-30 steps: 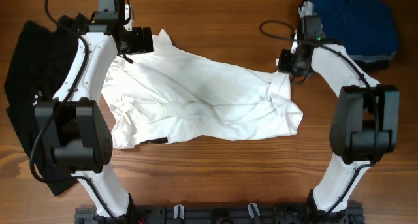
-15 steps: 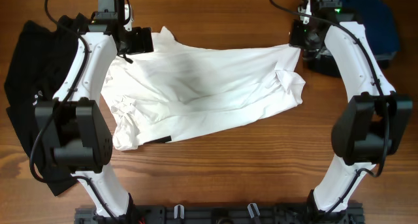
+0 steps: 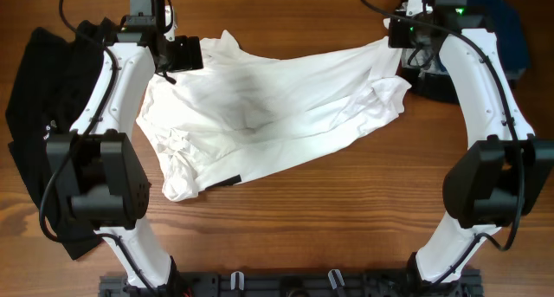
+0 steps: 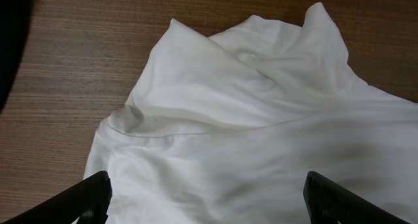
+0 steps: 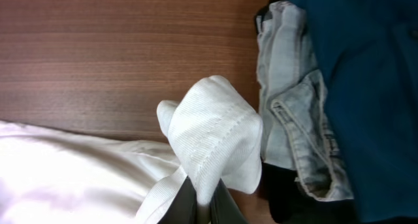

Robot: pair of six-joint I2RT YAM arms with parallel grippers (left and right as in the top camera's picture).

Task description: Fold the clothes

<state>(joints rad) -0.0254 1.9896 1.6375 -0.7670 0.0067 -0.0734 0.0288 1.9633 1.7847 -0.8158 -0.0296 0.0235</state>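
Observation:
A white shirt [image 3: 277, 106] lies crumpled across the wooden table between both arms. My right gripper [image 3: 400, 39] is at the far right and shut on a ribbed edge of the shirt [image 5: 209, 132], holding it raised; in the right wrist view its fingers [image 5: 204, 201] pinch the fabric. My left gripper [image 3: 195, 54] sits at the shirt's far left corner. In the left wrist view its fingers [image 4: 209, 198] are wide apart, with the white cloth [image 4: 248, 119] spread under and between them.
A pile of black clothes [image 3: 35, 115] lies along the left edge. A dark blue garment [image 3: 498, 29] and light denim [image 5: 287, 87] lie at the far right, just beside my right gripper. Bare wood runs along the front.
My right gripper has moved toward the far edge with the shirt's right end, stretching the shirt and dragging its lower part away from the front. The left arm has not moved.

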